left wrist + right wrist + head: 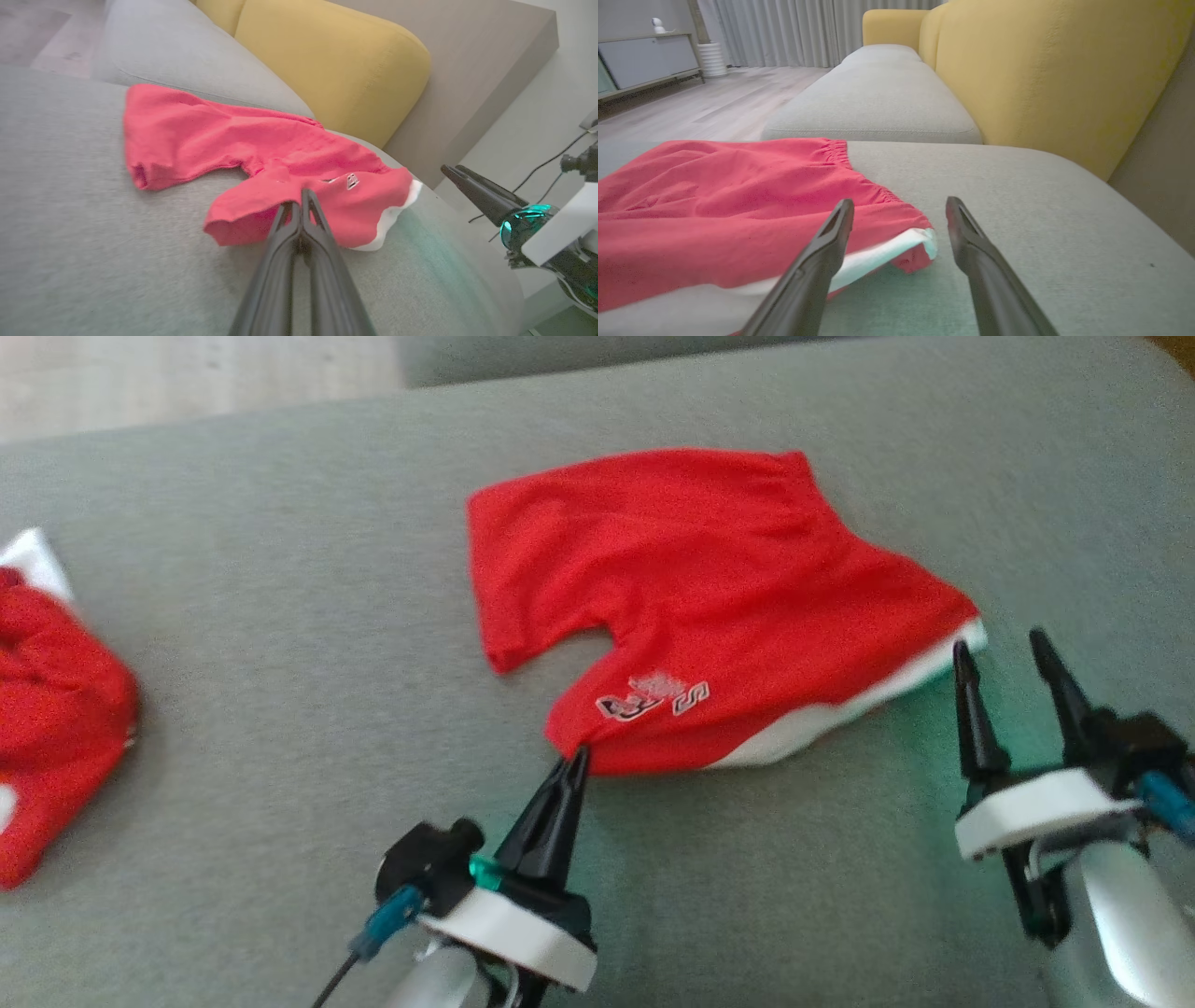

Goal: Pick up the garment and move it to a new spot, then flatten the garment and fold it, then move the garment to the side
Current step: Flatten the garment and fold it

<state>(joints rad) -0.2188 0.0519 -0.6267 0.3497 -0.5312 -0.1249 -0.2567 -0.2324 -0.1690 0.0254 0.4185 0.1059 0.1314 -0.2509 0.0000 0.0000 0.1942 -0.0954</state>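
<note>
Shorts (709, 607): mid-cushion (280, 616), spread, not yet folded.
Left hand (580, 753): clamped on leg hem.
Right hand (1000, 644): wide, empty, beside waist corner.
Remaining: likely flattening, folding, moving aside.

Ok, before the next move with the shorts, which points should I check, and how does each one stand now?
1. The left gripper shut on the leg hem of the shorts: ok, it seems.
2. The right gripper open: ok.
3. The right gripper holding the waistband corner: not ok; it holds nothing.
4. The shorts flat: not ok; wrinkled, and a white layer peeks out at the near edge.
5. The other red garment apart from the shorts: ok.
6. The shorts fully on the cushion: ok.
</note>
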